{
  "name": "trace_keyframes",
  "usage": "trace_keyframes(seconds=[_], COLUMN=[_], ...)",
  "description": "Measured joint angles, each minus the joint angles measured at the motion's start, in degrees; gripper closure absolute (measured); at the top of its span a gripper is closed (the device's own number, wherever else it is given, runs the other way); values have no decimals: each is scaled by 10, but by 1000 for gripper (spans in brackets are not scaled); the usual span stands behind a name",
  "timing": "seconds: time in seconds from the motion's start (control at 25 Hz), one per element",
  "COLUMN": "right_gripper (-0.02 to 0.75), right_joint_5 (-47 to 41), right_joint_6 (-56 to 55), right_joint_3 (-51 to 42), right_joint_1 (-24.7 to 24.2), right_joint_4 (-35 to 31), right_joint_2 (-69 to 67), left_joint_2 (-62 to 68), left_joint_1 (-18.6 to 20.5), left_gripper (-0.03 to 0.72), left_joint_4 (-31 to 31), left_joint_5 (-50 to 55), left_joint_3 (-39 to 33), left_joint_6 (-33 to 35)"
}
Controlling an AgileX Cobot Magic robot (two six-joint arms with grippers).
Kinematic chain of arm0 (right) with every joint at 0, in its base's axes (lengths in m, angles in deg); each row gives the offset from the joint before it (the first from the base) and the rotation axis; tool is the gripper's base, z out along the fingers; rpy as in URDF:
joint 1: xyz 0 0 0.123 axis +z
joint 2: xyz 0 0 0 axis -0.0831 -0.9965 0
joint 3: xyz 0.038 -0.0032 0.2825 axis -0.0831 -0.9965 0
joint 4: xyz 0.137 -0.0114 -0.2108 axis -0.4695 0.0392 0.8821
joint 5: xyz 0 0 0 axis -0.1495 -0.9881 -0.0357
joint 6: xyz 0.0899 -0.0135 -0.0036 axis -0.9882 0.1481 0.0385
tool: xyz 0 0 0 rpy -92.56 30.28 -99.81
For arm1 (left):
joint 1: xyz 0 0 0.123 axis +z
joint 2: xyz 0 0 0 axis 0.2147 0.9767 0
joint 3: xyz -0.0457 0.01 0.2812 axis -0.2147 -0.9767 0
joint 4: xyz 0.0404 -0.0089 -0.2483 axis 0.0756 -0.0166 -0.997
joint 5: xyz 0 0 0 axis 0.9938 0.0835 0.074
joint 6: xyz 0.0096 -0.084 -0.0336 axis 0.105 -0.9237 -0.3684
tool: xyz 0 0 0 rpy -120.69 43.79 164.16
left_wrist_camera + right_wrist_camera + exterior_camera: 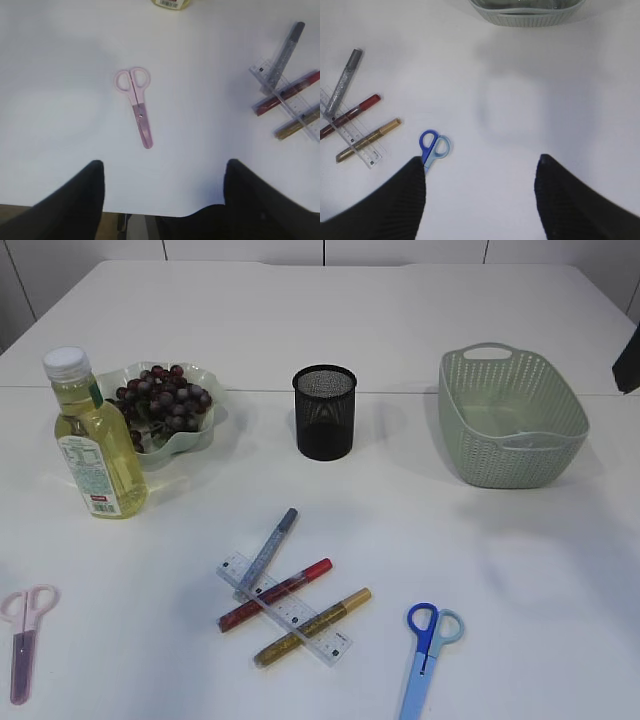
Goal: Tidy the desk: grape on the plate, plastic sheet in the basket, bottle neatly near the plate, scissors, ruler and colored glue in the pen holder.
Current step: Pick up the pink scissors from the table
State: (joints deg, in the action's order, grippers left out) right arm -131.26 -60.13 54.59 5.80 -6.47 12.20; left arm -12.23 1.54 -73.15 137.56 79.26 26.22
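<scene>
Dark grapes lie on the pale green plate, with the yellow bottle upright just to its left. The black mesh pen holder stands mid-table. Silver, red and gold glue pens lie crossed under the clear ruler. The pink scissors lie flat ahead of my open left gripper. The blue scissors lie by the left finger of my open right gripper. What looks like a clear plastic sheet lies inside the green basket.
The table's near edge shows just under the left gripper's fingers. The tip of the right gripper juts in at the right edge of the exterior view. The left arm doesn't show in the exterior view.
</scene>
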Motion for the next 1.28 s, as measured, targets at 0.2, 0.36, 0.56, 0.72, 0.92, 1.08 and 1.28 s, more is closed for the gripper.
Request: trace_keyframes(seconds=[0.2,0.36,0.56,0.72,0.92,1.08,1.28], right_gripper=[207,207,207,207,207,207,207], right_joint_5=[0,0,0,0,0,0,0], right_joint_6=[0,0,0,0,0,0,0], right_joint_3=[0,0,0,0,0,0,0], right_joint_1=[0,0,0,0,0,0,0], right_joint_4=[1,2,2,1,-3,-5,-5], right_joint_2=[0,0,0,0,0,0,0], left_joint_2=[7,33,91,142,201,234,246], left_joint_1=[0,0,0,0,0,0,0], left_gripper=[196,211,216,217,218,219,219], left_joint_4=[-20,-30,-38,-50,-55,-55,-37], left_joint_5=[6,6,6,5,2,-2,-8], left_joint_3=[1,1,1,1,1,1,-10], left_joint_6=[-34,-49,-53,-53,-56,-71,-101])
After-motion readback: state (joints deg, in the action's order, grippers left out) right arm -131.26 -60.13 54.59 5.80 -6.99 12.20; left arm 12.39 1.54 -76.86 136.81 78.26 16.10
